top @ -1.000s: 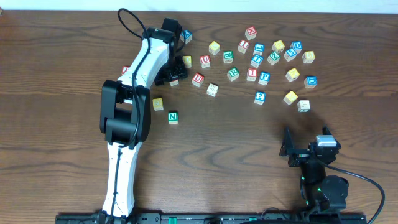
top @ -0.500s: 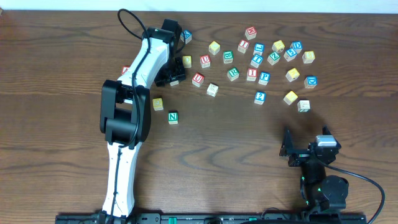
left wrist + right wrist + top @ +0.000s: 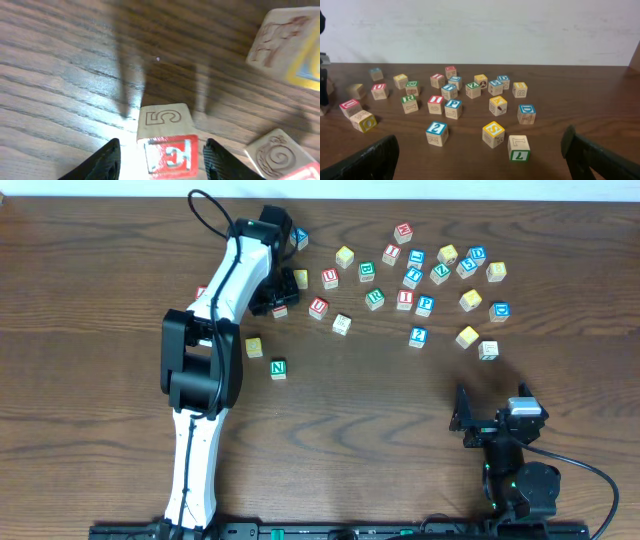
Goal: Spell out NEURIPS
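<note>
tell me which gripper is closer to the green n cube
Left. The left gripper sits a short way beyond the green N cube, toward the far edge; the right gripper is far off to its right.

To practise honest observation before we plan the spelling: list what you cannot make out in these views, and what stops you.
Overhead: E cube mostly covered by the left gripper; letter unreadable there.
Overhead: red-edged cube largely behind the left arm; letter hidden.
Left wrist: corner cube cut by the frame edge; letter unseen.
Right wrist: far-left blue-topped cube too small to read.
</note>
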